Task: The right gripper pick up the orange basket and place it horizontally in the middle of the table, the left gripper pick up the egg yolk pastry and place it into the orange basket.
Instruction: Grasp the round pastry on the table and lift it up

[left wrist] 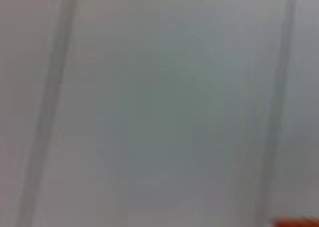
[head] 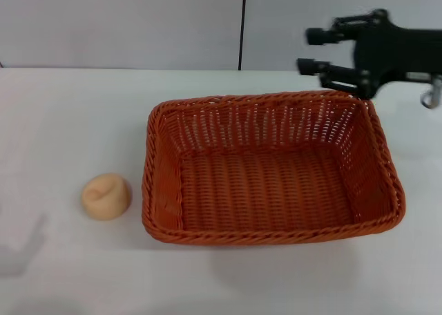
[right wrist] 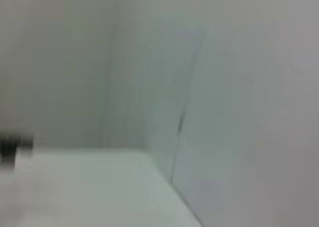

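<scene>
large rectangular orange woven wicker basket (head: 273, 168) sits flat, long side across, mid plain white worktop (head: 62, 115). small round pale tan egg yolk pastry (head: 106, 196) on worktop just left of basket, apart from it. black two-fingered right claw (head: 312, 50) hovers above basket's far right corner, fingers spread, holding nothing. left claw out of sight.

1. No text, label, brand, number or sign can be read anywhere.
2. The orange basket (head: 273, 170) bears no readable marking.
3. The egg yolk pastry (head: 106, 196), left of the basket, shows none either.
</scene>
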Controlling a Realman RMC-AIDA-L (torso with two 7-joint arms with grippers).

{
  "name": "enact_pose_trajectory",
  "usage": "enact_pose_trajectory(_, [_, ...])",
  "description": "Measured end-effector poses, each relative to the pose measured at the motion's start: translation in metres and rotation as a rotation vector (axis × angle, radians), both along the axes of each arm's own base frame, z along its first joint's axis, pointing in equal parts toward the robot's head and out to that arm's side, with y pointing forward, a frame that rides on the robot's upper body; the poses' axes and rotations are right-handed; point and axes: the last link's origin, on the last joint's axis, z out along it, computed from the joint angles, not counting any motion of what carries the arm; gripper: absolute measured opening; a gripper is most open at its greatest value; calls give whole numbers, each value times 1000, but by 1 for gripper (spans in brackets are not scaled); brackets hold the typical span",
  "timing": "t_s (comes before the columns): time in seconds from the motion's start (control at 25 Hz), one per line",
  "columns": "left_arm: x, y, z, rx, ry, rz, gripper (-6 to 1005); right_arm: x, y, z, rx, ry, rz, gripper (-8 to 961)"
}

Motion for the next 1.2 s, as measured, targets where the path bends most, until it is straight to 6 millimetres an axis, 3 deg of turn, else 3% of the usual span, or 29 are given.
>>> enact_pose_trajectory(0.08, [0,6,-2,-47,11,-12,842,8,-7,2,1,50,-34,434])
enact_pose_trajectory(0.16, [1,16,-8,-112,28,-34,842,23,-24,3,1,163,-79,434])
enact_pose_trajectory(0.2, [2,25,-13,-146,45,-42,842,36,-42,6,16,278,-97,434])
enact_pose_trajectory(0.32, [3,29,-15,-160,53,-47,842,47,-60,10,35,376,-106,434])
enact_pose_trajectory(0.4, [4,49,-29,-234,96,-55,842,63,-82,17,66,485,-133,433])
enact_pose_trajectory(0.6, [7,64,-43,-312,138,-68,841,79,-98,23,86,573,-175,433])
enact_pose_trajectory(0.92, [7,67,-46,-333,151,-71,841,82,-102,21,83,589,-192,433])
enact_pose_trajectory(1.0, [16,75,-63,-385,167,-102,841,82,-101,21,81,591,-191,436])
enact_pose_trajectory(1.2, [24,85,-82,-368,198,-103,840,81,-100,21,79,592,-188,443])
